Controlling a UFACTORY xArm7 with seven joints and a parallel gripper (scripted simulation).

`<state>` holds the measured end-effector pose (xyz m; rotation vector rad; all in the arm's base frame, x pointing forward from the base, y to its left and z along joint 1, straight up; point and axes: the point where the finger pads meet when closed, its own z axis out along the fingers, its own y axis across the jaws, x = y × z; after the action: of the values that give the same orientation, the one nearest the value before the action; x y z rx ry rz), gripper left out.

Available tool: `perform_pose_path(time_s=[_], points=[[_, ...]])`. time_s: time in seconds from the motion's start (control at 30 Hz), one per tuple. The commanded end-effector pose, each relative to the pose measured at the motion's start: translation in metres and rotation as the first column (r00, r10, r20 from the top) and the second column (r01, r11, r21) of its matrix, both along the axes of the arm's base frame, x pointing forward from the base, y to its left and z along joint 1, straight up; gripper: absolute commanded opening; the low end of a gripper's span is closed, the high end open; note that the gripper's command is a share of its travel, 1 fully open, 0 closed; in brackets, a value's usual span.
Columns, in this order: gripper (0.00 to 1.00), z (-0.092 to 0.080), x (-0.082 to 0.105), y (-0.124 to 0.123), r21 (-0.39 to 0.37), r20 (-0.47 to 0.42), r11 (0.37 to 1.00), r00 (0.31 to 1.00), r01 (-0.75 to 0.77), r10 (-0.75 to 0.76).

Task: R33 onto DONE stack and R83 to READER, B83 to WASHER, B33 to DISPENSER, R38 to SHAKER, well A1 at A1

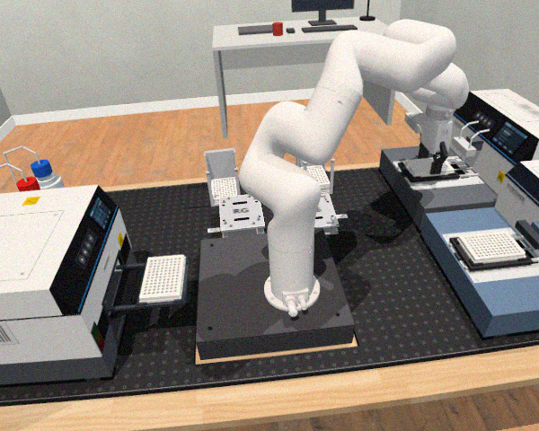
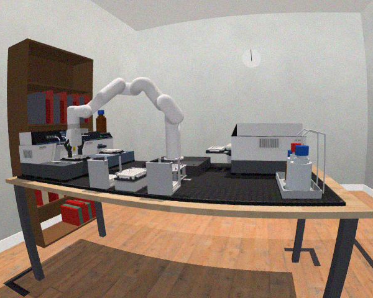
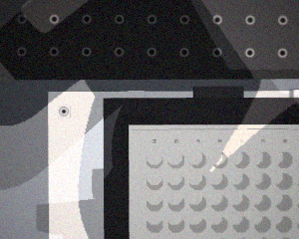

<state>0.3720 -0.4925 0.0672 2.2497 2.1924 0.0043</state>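
Note:
My gripper (image 1: 437,164) is at the grey instrument (image 1: 439,192) at the back right of the deck, fingers pointing down. It is open around a white well plate (image 3: 219,184) at that instrument's black nest (image 3: 112,164). The plate lies flat in or just above the nest; I cannot read its label. The gripper also shows in the exterior view (image 2: 73,150). Another white plate (image 1: 491,246) sits on the blue instrument (image 1: 497,283) at the right. A third plate (image 1: 163,277) lies on the tray of the large box instrument (image 1: 38,268) at the left.
Two tall stack racks (image 1: 222,178) (image 1: 318,173) stand behind the arm's base, with the RG nest (image 1: 241,213) in front of the left one. A plate on a low block (image 2: 130,174) sits between the racks. Tubing and instrument housings (image 1: 501,134) stand close beside the gripper.

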Motion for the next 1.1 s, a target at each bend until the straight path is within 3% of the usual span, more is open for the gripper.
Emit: perform_pose_path(time_s=[0.0,0.07,0.1,0.67,1.07], points=[[0.0,0.002,0.001,-0.001,-0.004,0.003,1.0,1.0,0.0,0.0],[0.0,0.002,0.001,-0.001,-0.004,0.003,1.0,1.0,0.0,0.0],[1.0,0.002,0.001,-0.001,-0.004,0.003,1.0,1.0,0.0,0.0],[1.0,0.003,0.001,-0.001,-0.004,0.003,1.0,1.0,0.0,0.0],[1.0,0.016,0.001,-0.001,-0.004,0.003,1.0,1.0,0.0,0.0]])
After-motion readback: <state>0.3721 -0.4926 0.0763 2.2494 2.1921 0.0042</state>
